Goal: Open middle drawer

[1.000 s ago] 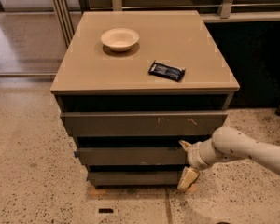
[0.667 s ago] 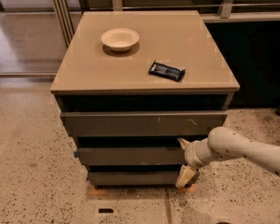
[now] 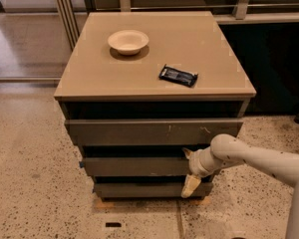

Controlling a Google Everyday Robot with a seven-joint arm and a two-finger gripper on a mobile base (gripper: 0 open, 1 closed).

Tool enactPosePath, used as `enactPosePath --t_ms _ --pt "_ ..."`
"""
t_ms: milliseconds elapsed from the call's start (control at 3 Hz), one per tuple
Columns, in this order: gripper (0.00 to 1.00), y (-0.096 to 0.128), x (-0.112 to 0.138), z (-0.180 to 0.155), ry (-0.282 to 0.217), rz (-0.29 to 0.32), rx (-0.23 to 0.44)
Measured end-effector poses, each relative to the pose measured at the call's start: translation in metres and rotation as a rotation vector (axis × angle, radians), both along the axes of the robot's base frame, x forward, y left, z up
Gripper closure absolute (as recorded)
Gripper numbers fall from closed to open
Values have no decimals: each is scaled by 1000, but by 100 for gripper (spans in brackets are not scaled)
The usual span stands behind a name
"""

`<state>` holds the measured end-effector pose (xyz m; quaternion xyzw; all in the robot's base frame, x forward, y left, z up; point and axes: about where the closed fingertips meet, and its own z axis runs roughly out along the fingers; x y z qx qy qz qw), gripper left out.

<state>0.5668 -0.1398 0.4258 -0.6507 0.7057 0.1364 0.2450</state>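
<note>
The middle drawer (image 3: 134, 167) is a plain dark grey-brown front, second of three stacked fronts, with a small blue bit at its left end (image 3: 81, 164). A dark gap shows above its top edge. My gripper (image 3: 189, 171) sits at the drawer's right end, on a white arm coming in from the right. One pale finger (image 3: 191, 186) hangs down over the lowest front; another tip pokes up at the drawer's top edge. The widest front (image 3: 149, 132) with pale scratch marks is above, the narrowest front (image 3: 139, 189) below.
The cabinet's tan top (image 3: 154, 59) carries a cream bowl (image 3: 128, 41) and a dark snack packet (image 3: 178, 75). Speckled floor surrounds the cabinet. A glass partition stands at the back left, dark shelving at the back right.
The gripper has shifted slightly left along the middle drawer's right end. The drawers look unchanged.
</note>
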Motion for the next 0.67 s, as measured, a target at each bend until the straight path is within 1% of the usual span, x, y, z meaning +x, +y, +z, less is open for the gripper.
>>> enactPosePath --t_ms 333,667 --pt "0 0 0 0 0 0 0" --pt "0 2 -1 0 19 15 13"
